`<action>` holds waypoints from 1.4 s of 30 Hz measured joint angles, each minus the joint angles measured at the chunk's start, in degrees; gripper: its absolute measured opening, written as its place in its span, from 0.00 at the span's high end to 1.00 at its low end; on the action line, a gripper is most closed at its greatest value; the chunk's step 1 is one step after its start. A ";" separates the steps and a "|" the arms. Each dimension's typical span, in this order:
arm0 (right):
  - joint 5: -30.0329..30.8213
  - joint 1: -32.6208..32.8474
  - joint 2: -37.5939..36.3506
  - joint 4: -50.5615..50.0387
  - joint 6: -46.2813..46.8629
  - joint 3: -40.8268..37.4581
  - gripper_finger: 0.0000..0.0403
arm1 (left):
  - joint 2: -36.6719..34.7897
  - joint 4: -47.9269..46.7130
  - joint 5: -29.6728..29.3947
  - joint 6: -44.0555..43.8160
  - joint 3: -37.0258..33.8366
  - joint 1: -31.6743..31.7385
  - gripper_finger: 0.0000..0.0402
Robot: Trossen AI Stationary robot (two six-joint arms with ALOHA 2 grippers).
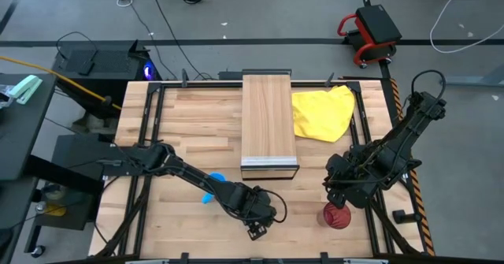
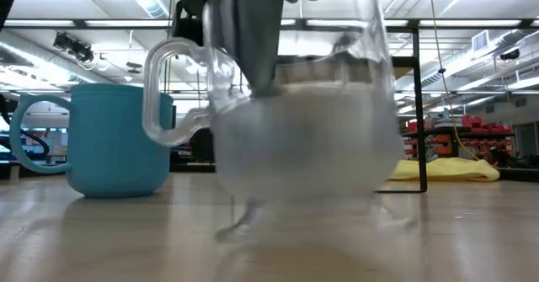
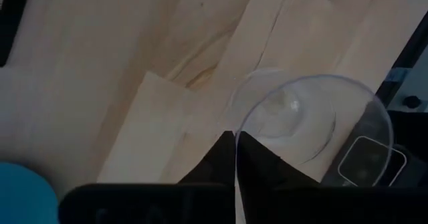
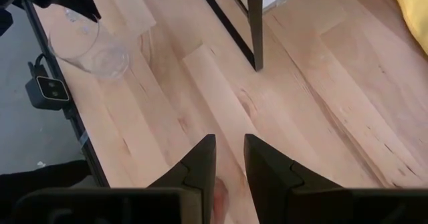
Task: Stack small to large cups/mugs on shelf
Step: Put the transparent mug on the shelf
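Observation:
The clear glass cup [image 2: 295, 122], which has a handle [image 2: 164, 97], is near the table's near edge and fills the low view. My left gripper [image 1: 256, 219] is shut on it. The blue mug [image 1: 210, 187] stands on the table to the cup's left, partly under my left arm; the low view shows the mug [image 2: 118, 139] upright. The dark red tumbler [image 1: 336, 215] stands near the near edge, on the right. My right gripper [image 4: 229, 150] hovers just beyond the tumbler, fingers a narrow gap apart and holding nothing. The shelf [image 1: 268, 126] stands mid-table toward the far edge. My left gripper [image 3: 235, 134] pinches the glass cup's rim [image 3: 249, 120], with one finger inside the cup and one outside. The fingers [image 2: 253, 46] come down into it from above. The cup hangs upright below them. Whether its base rests on the table I cannot tell.
A yellow cloth [image 1: 323, 113] lies right of the shelf. A small camera module [image 4: 50, 89] sits on the table's near edge close to the glass cup. Bare wood lies between the shelf's near end and the cups.

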 joint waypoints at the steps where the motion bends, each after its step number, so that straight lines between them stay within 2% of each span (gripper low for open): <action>1: 0.32 0.02 0.00 0.02 0.00 0.00 0.79 | 0.00 0.01 0.02 -0.02 0.00 0.02 0.98; 9: 0.92 0.00 0.00 0.00 -0.02 0.00 0.79 | 0.00 -0.39 0.02 -0.84 0.00 0.38 0.98; 13: 1.28 0.00 0.00 0.00 -0.07 0.00 0.79 | -0.15 -4.54 0.04 -0.85 2.64 0.54 0.98; 16: 1.28 0.00 -0.02 0.00 -0.64 0.00 0.79 | -0.31 -8.85 0.08 -0.56 6.99 0.75 0.98; 23: 1.28 0.00 -0.02 0.00 -2.00 0.00 0.79 | -0.50 -20.74 -0.05 2.95 22.29 1.81 0.99; 26: 1.30 -0.02 -0.04 -0.08 -2.29 0.00 0.79 | -4.42 -21.92 -0.80 3.07 20.04 3.09 0.99; 30: 1.70 -0.04 -0.09 -0.09 -2.58 0.00 0.79 | -6.53 -26.44 -2.26 4.82 21.90 5.58 0.99; 34: 3.36 -0.04 -0.11 0.00 -2.58 0.00 0.79 | -8.34 -26.42 -4.67 7.99 22.03 8.81 0.99; 42: 6.38 -0.04 -0.11 0.17 -2.14 0.00 0.79 | -10.71 -26.33 -5.23 14.97 22.05 16.08 0.99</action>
